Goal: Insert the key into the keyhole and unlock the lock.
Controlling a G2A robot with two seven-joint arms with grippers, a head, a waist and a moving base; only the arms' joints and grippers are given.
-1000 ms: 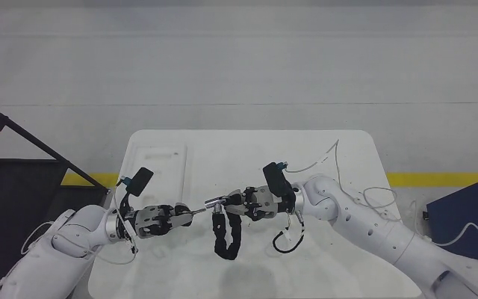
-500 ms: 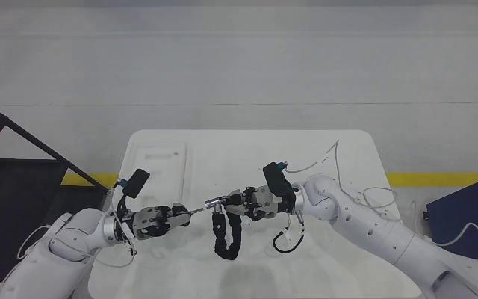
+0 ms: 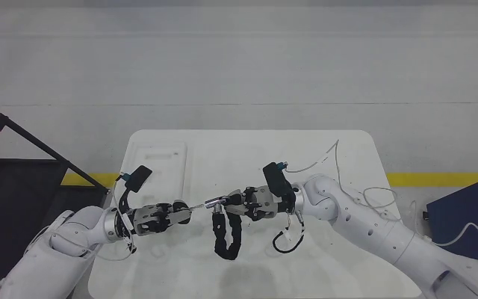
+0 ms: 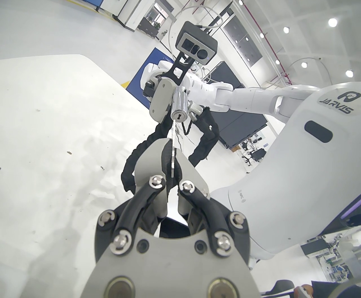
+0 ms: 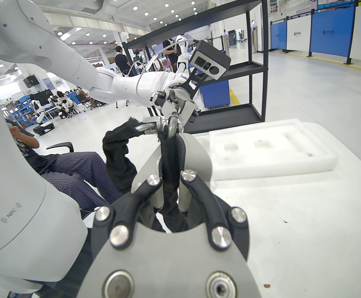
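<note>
Your left gripper (image 4: 170,152) is clamped on the key (image 4: 172,135), whose tip is at the keyhole (image 4: 178,115). Your right gripper (image 5: 173,138) is closed on the lock (image 4: 179,103) by its black cable (image 5: 115,152), above the middle of the desk (image 3: 246,149).

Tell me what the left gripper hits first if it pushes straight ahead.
The lock, most likely. The left gripper holds the key pointing at the keyhole end, which the right gripper holds facing it. The tip looks at or just under the slot, though depth is unclear.

Grey floor (image 3: 239,60), black shelving (image 5: 225,115) (ceiling lights (image 4: 332,22) overhead)
</note>
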